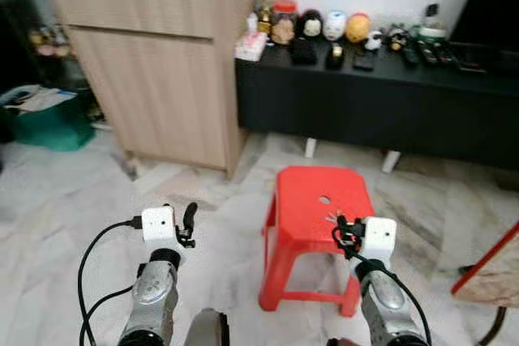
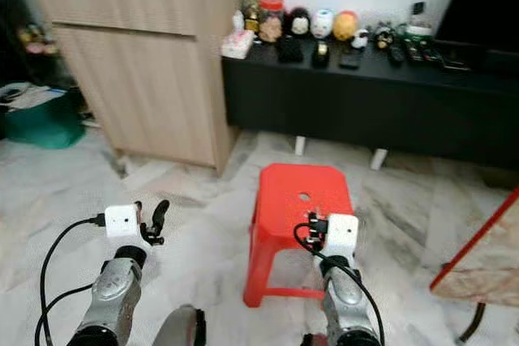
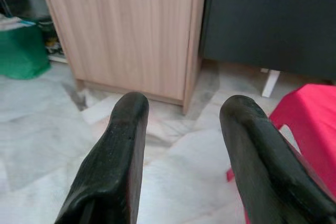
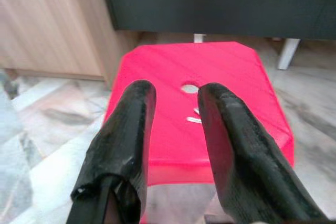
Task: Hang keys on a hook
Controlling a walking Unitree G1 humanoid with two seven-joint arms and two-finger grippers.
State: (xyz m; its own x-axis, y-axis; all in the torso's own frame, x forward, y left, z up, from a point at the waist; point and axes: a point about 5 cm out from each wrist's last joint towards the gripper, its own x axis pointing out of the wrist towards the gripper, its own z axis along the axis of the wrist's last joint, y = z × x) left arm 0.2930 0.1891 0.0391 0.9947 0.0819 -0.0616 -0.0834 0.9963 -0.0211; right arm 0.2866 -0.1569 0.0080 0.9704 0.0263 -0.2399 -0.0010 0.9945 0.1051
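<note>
1. The keys (image 4: 193, 116) are lying on top of the red stool (image 1: 320, 204), just beside its round centre hole; they are showing as a few thin, pale metal slivers, too small to make out a ring or fob.
2. They are likely handling as a light, stiff, loose bunch: slippery metal lying flat on smooth plastic, prone to sliding or splaying when pinched. Taking hold at the ring or the thickest cluster looks the best choice.
3. The right end effector (image 4: 176, 95) is hovering over the near part of the stool seat, fingers apart and empty, aimed along the seat with the keys showing in the gap.
4. The left end effector (image 3: 184, 114) is hanging over the marble floor (image 1: 73, 200), fingers spread wide, pointing toward the wooden cabinet (image 1: 162, 62).
5. No hook is identifiable.
</note>
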